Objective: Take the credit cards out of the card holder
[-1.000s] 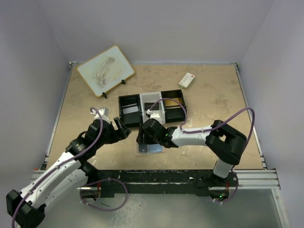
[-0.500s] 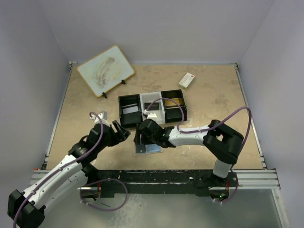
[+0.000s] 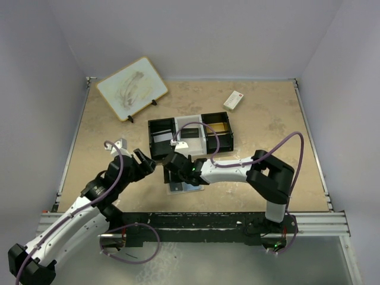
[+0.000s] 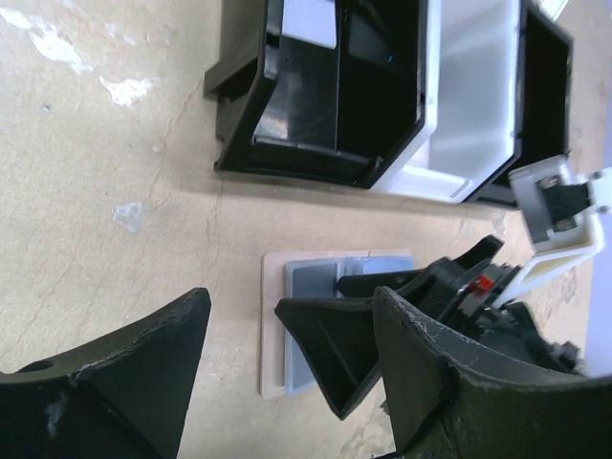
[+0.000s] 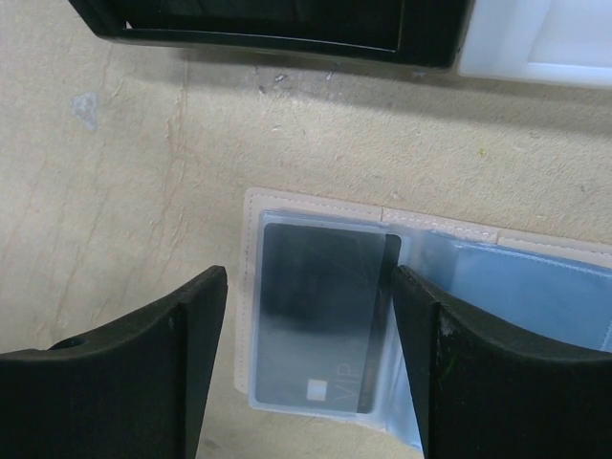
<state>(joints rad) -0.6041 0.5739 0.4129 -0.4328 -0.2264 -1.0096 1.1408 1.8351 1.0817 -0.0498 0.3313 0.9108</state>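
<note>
The card holder (image 5: 516, 287) lies open on the counter (image 5: 124, 210), near the tray (image 5: 287, 38); its right part is cut off in the wrist view. The right gripper (image 5: 308, 277), released, stands over a dark card (image 5: 320, 325) in a clear sleeve. The left gripper (image 4: 287, 306) is released and empty.

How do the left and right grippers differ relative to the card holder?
The right gripper is directly over the open card holder; the left gripper hangs to its left, apart from it. The right gripper's fingers straddle the dark card inside it; the left gripper's are near no card. Both are open and hold nothing.
</note>
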